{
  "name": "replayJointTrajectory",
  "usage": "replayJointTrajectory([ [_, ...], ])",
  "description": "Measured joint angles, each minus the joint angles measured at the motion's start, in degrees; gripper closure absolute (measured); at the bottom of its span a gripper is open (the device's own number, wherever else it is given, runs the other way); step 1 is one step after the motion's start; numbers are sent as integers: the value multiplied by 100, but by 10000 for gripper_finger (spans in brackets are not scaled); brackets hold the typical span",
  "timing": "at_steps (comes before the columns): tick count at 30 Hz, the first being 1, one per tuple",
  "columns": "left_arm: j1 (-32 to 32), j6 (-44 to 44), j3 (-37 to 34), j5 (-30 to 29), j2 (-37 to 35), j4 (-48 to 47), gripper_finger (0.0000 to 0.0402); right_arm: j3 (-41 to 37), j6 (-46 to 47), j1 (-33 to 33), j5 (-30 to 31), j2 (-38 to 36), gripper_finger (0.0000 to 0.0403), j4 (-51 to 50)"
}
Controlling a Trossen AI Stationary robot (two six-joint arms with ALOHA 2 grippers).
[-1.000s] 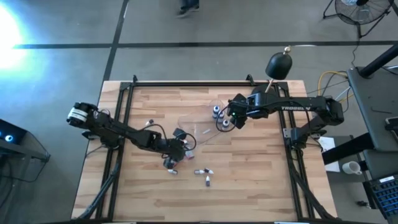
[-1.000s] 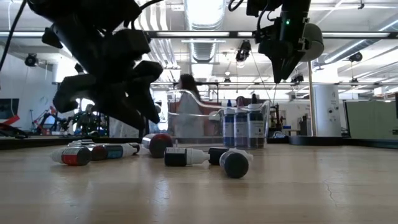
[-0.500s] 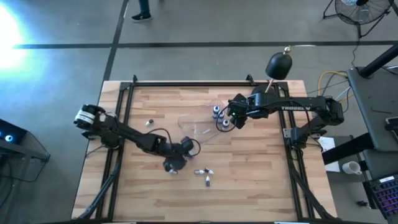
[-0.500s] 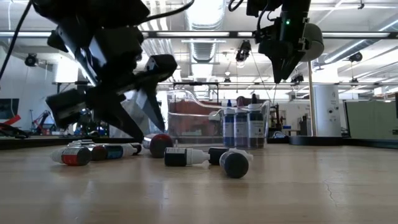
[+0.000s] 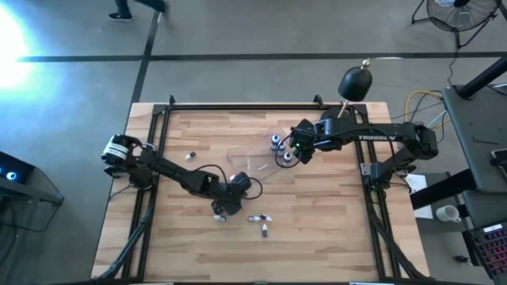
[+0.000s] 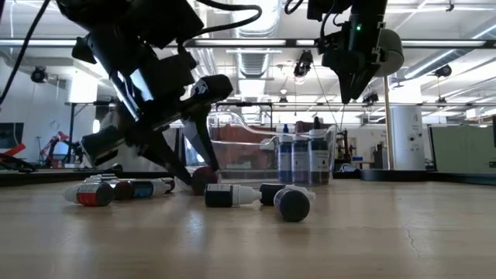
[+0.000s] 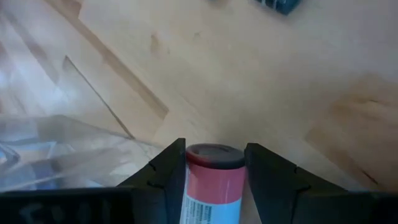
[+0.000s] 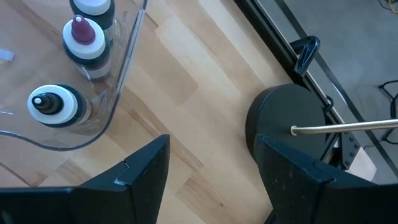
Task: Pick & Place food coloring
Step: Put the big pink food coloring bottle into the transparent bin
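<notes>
My left gripper (image 5: pixel 231 202) hangs low over the table's middle, near the clear tray (image 5: pixel 255 165), and is part open around a red food coloring bottle (image 7: pixel 211 183) with a white label and a dark end. My right gripper (image 5: pixel 296 152) hovers open and empty above the tray's right end, where three dark bottles (image 6: pixel 299 159) stand upright. Loose bottles lie on the wood: three (image 5: pixel 260 223) near the middle, one (image 5: pixel 218 215) beside my left gripper, and one (image 5: pixel 190 156) at the far left. Seen from table height, these lie on their sides (image 6: pixel 232 195). My left gripper has the red bottle between its two fingers, not yet pinched. The fingers (image 7: pixel 168 171) slant down from the table's left and lie along the bottle, whose dark end (image 7: pixel 214 155) points away from the wrist. I cannot tell whether that end touches the table.
A black domed lamp (image 5: pixel 356 82) on a thin rod stands at the far right corner, close to my right arm. Black frame rails (image 5: pixel 238 106) run along the table's far and side edges. Bare wood (image 5: pixel 317 237) lies toward the near right.
My left gripper has gone toward the table's right edge and sunk closer to the wood, rolling about its own axis, with the red bottle now between its fingers. A person has walked past beyond the far edge.
</notes>
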Motion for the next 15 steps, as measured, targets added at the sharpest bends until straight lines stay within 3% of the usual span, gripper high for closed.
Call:
replayJointTrajectory([
  [15, 22, -2016, -28, -365, -382, -1226, 271, 0, -23, -2, 136, 7, 174, 112],
])
